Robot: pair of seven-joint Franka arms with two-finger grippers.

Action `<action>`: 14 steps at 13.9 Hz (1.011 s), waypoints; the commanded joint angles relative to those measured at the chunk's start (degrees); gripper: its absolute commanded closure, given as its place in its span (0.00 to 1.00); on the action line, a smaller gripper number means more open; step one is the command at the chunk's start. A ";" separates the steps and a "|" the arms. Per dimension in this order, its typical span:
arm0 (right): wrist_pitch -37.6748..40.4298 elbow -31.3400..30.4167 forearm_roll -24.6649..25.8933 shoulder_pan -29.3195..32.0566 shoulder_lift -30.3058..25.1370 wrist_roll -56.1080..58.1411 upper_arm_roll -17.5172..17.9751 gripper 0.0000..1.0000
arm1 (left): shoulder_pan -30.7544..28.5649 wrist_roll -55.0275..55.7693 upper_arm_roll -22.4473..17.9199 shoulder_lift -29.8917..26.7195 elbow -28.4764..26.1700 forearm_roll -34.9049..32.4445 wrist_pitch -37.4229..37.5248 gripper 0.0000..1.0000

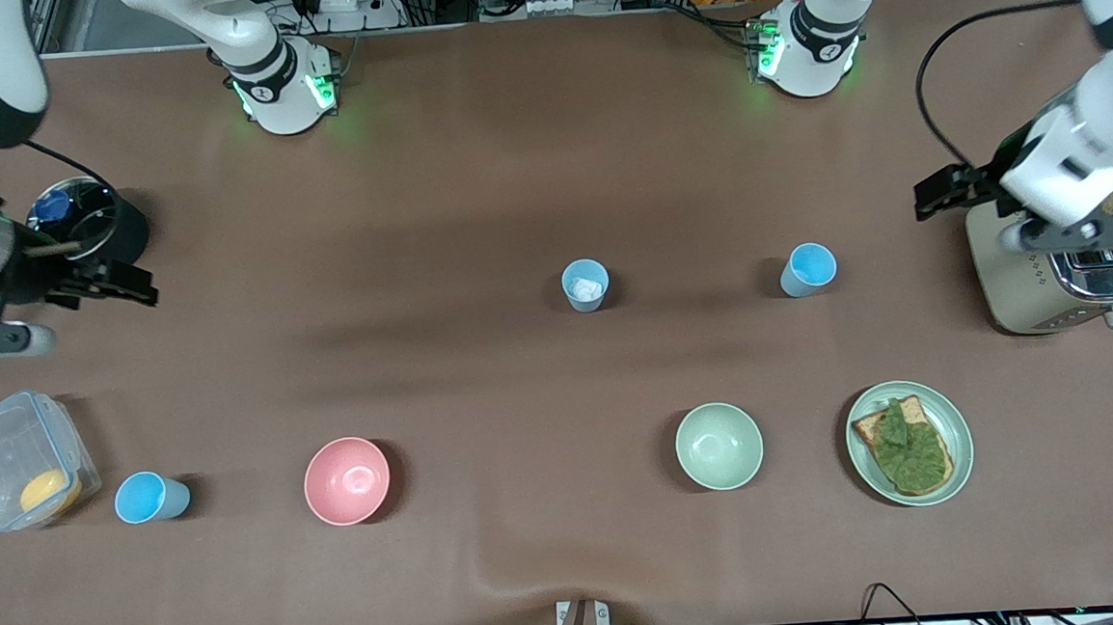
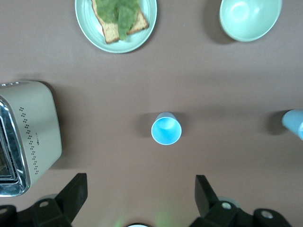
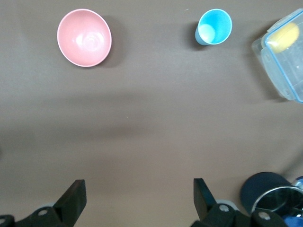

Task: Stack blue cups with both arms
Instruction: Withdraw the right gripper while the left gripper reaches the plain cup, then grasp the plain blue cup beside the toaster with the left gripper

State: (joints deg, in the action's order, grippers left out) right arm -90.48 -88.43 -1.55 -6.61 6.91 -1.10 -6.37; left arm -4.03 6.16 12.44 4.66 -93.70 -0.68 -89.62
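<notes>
Blue cups, three small light-blue plastic tumblers, all stand upright and well apart on the brown surface: one with something white inside (image 1: pixel 585 285) near the middle, a second (image 1: pixel 808 269) beside it toward my left arm's end, and a third (image 1: pixel 150 497) nearer the front camera at my right arm's end, just beside the clear plastic lidded box (image 1: pixel 25 473). Nothing is stacked yet. My left tool (image 2: pixel 139 196) hangs with its fingers spread wide and empty, close to the beige toaster (image 1: pixel 1066 274), and its wrist view has the second cup almost centred. My right tool (image 3: pixel 137 198) is likewise wide and empty, over the surface near the dark round container (image 1: pixel 87 220). I judge the step to be the first reach: each arm should descend straight over its nearest cup, straddle the rim evenly, and close gently so the light tumbler does not tip. The pink round bowl (image 1: pixel 346 480) and pale green bowl (image 1: pixel 718 446) stay out of it.
</notes>
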 commanded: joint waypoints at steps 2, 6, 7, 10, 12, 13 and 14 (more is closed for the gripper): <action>-0.66 -3.58 1.11 1.34 -3.21 2.16 1.36 0.00 | 0.52 -1.40 0.83 -0.97 -7.88 -1.69 -6.08 0.00; -1.72 -4.38 1.20 2.39 -4.10 2.51 1.36 0.00 | 0.61 -1.59 0.83 -0.71 -20.43 -1.08 -21.43 0.00; -1.72 -4.38 1.72 2.39 -4.10 2.42 1.36 0.00 | 0.52 -1.68 0.83 -0.53 -24.04 -1.08 -26.26 0.00; -1.89 -5.17 1.82 3.97 -5.50 2.42 1.45 0.00 | 0.17 -1.51 0.83 -0.27 -32.05 -1.16 -35.70 0.00; -1.80 -6.57 1.91 3.98 -7.87 2.42 1.36 0.00 | -0.10 -1.41 0.74 0.96 -34.35 -1.43 -38.87 0.00; -1.81 -6.93 1.82 3.89 -8.58 2.42 1.45 0.00 | -0.45 -1.68 0.74 1.83 -34.96 -1.43 -39.75 0.00; -1.89 -6.84 1.91 3.80 -8.67 2.42 1.45 0.00 | -0.71 -1.77 0.74 2.10 -36.02 -1.43 -40.89 0.00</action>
State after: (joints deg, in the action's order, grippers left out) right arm -91.46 -91.98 -0.43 -3.77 1.82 0.74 -6.17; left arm -3.80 5.63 13.02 6.67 -127.76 -1.16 -128.03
